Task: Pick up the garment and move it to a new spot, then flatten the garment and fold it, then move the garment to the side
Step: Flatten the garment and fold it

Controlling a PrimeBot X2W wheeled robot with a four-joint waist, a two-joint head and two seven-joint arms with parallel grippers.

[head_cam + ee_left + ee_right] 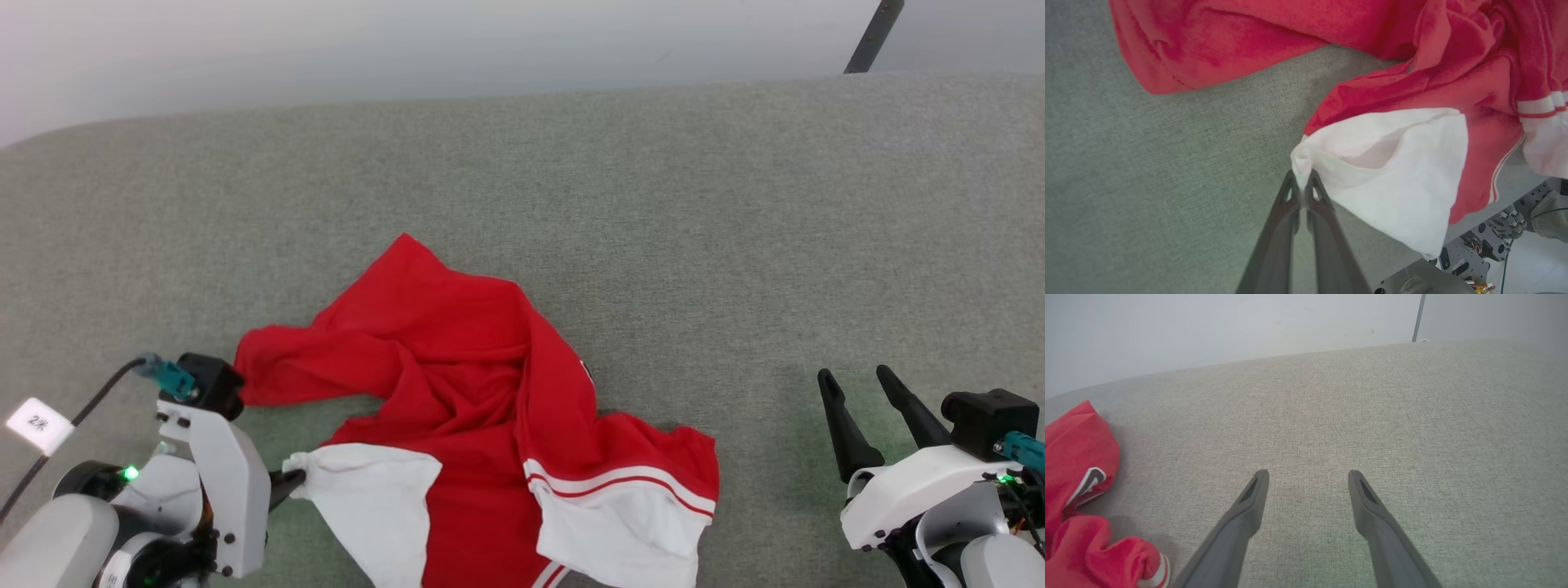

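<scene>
The shirt (457, 384) lies crumpled on the grey surface (653, 204), near its front edge and left of centre. The left gripper (1302, 181) is pressed together, pinching the corner of a white sleeve (1392, 171) at the shirt's left side. The right gripper (855, 374) stands spread and empty, well apart to the shirt's right.

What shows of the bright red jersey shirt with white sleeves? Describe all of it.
The bright red jersey shirt with white sleeves looks like soft, thin knit. It lies crumpled and unfolded in a loose heap on the grey woven fabric surface, and its near part reaches past the surface's front edge. Thin red-and-white stripe bands edge the white sleeve sections. The left gripper is shut on a bunched corner of one white sleeve.
</scene>
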